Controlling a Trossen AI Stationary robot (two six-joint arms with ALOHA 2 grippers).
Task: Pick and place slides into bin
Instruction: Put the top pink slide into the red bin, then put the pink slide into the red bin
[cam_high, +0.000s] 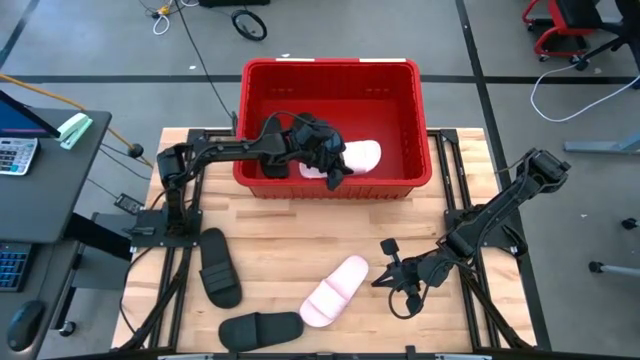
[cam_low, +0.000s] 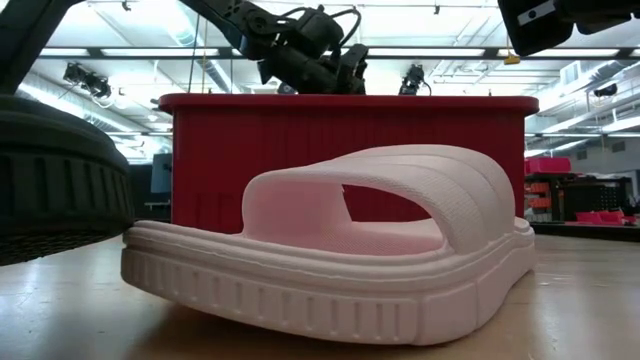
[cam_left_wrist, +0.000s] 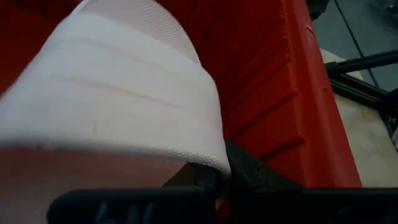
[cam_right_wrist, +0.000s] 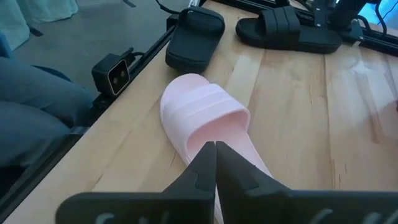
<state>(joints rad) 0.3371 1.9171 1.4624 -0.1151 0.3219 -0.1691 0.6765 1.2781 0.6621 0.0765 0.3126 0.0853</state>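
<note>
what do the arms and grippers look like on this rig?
Two slim matte black jointed arms, left arm and right arm, with loose black cables looped at the wrists. Left gripper and right gripper each end in two dark tapered fingers on a flat black crossbar. No markings readable.

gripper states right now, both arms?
Left gripper: shut on a pink slide, over the red bin.
Right gripper: shut, empty, beside the pink slide on the table.

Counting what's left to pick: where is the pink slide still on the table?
High view: the pink slide lies near the table's front edge, between a black slide and the right gripper.
</note>
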